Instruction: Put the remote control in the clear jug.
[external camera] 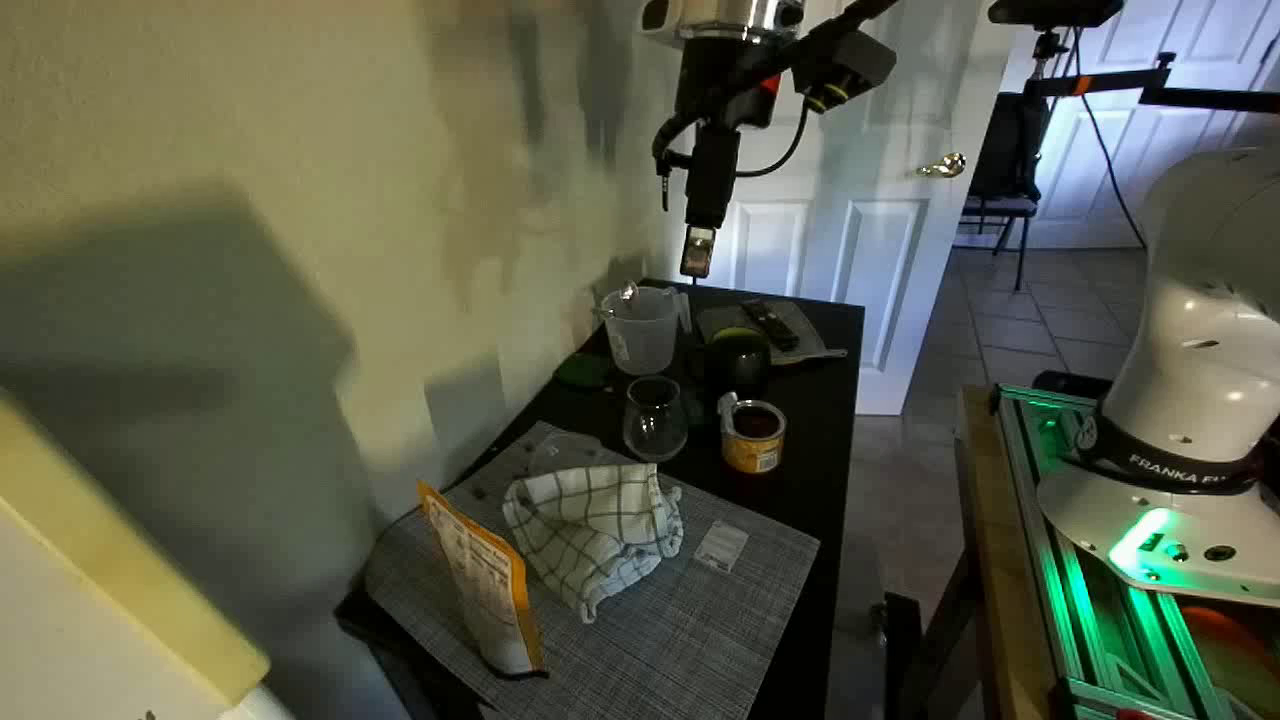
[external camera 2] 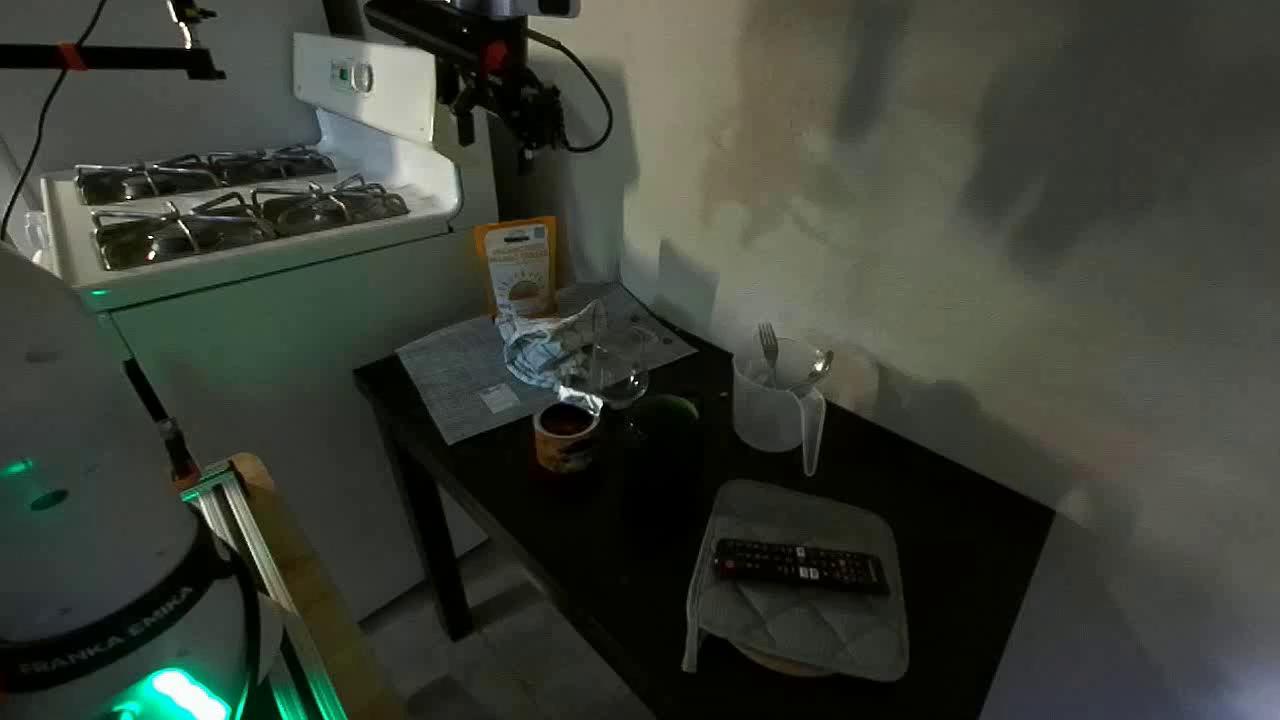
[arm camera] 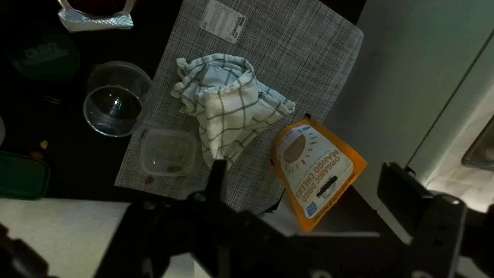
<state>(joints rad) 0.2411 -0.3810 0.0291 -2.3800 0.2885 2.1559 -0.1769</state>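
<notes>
While remote control [external camera 2: 800, 566] is lying near one short edge of tabletop [external camera 2: 960, 545], gripper [arm camera: 304, 168] is hanging spread, empty; pickup is presumably pending, needing lengthwise crossing.

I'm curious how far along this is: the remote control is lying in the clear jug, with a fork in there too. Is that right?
Not quite: as an exterior view shows, the remote control lies on the grey quilted pad, outside the clear jug. The fork is indeed in the jug.
</notes>
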